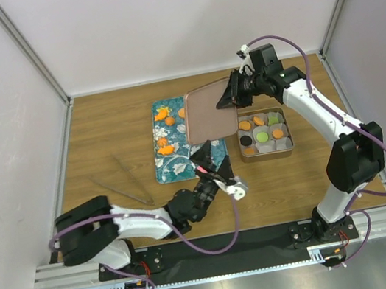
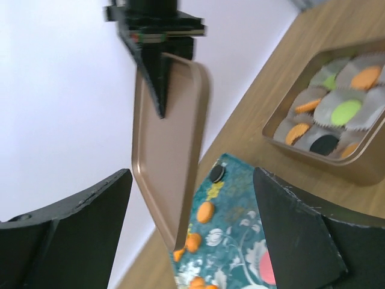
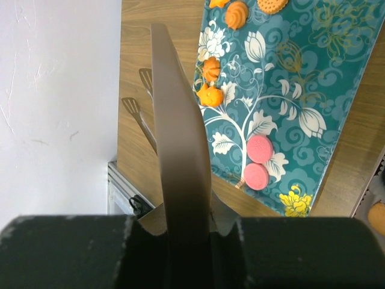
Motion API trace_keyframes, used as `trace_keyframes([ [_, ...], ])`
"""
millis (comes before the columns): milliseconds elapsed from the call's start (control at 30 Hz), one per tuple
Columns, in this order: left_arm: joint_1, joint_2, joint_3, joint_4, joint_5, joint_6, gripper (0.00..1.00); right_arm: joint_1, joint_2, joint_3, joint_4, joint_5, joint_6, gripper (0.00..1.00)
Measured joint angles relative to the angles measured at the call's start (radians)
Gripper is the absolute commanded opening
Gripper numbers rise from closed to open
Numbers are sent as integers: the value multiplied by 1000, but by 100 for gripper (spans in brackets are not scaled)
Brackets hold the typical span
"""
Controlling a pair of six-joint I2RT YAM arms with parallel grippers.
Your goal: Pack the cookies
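The cookies are small flat discs. Orange, green [image 1: 262, 137] and black ones sit in paper cups inside the tin [image 1: 289, 148] on the right of the desk [image 1: 114, 121]. Two pink ones [image 3: 260, 149] lie side by side on the teal flowered tray [image 1: 181, 163], and a black one [image 2: 216, 174] lies there too.

The left arm stretches low along the near edge, its gripper [image 1: 207, 158] over the tray's near right corner, jaws wide and empty. The right arm stands tall, bends at the elbow and reaches back and left. Its gripper [image 1: 231, 95] has its jaws clamped on the right edge of a brown lid [image 1: 207, 116], held over the tray's right side.
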Motion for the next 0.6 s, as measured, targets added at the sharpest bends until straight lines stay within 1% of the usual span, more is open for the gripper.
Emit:
trace_keyframes([
  [100,5,122,45,40,-3,119,88,0,-1,0,-1,3,6,0],
  [233,20,222,104,53,-3,214,86,0,-5,-1,-4,8,11,0],
  [433,74,243,161,72,-10,272,84,0,-34,-35,-8,11,11,0],
  [533,98,243,183,85,-10,271,80,0,-41,-54,-9,11,13,0],
  [600,109,243,196,90,-9,262,76,0,-42,-66,-9,11,15,0],
])
